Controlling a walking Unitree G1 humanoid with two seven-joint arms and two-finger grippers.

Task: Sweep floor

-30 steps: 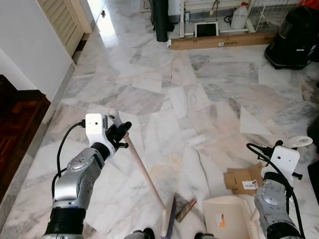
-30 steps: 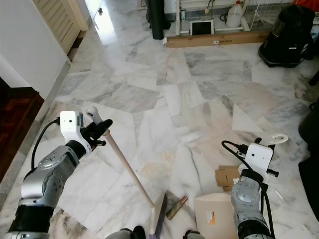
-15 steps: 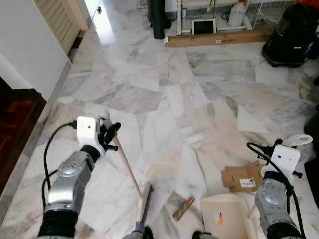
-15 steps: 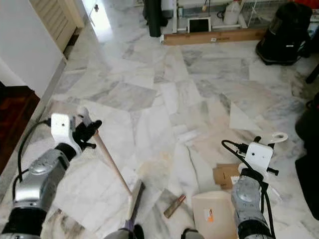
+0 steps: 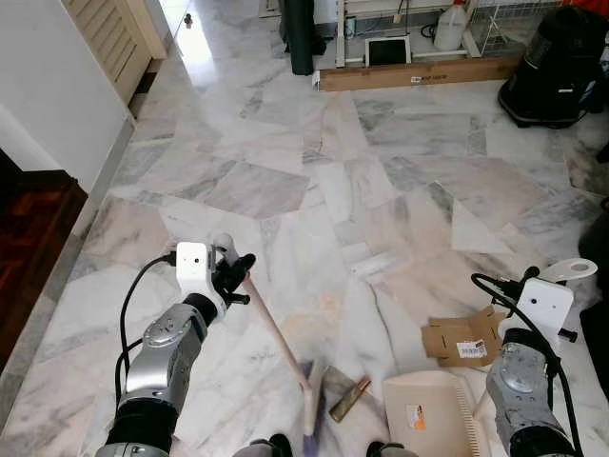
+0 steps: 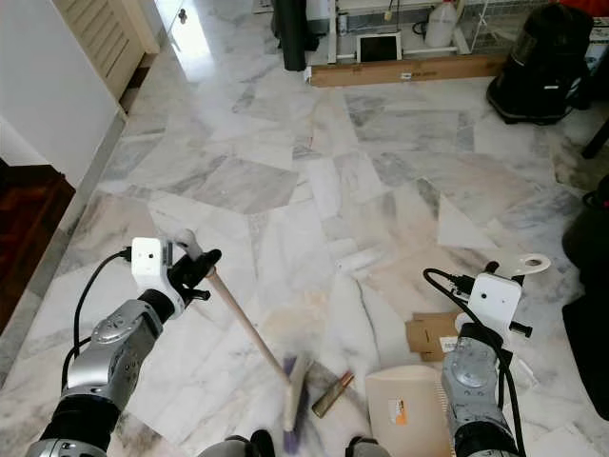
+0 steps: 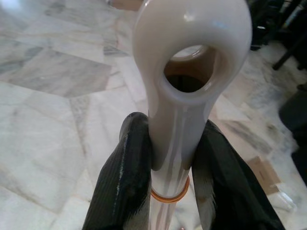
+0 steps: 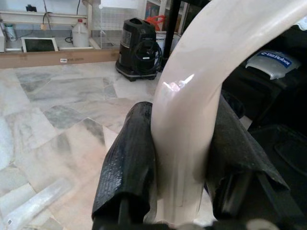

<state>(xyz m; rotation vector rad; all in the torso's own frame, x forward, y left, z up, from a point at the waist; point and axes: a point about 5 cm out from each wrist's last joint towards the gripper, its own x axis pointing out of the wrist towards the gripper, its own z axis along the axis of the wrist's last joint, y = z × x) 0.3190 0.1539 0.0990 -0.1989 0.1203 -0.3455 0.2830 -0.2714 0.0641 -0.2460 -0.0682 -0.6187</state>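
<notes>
My left gripper is shut on the top of a broom's pale handle, which slants down to the right. The broom head rests on the marble floor right beside a small brown piece of debris. A cream dustpan lies flat just right of that piece. My right gripper is shut on the dustpan's curved cream handle, whose loop end sticks up above the wrist.
A flattened cardboard scrap lies behind the dustpan, and a white strip farther out. A black vacuum cleaner and a long cardboard box stand at the back. A dark wooden step and white wall border the left.
The broom head has swung from the left back to the right and now sits against the brown piece. My left arm moved down with it. The right arm and dustpan stayed put.
</notes>
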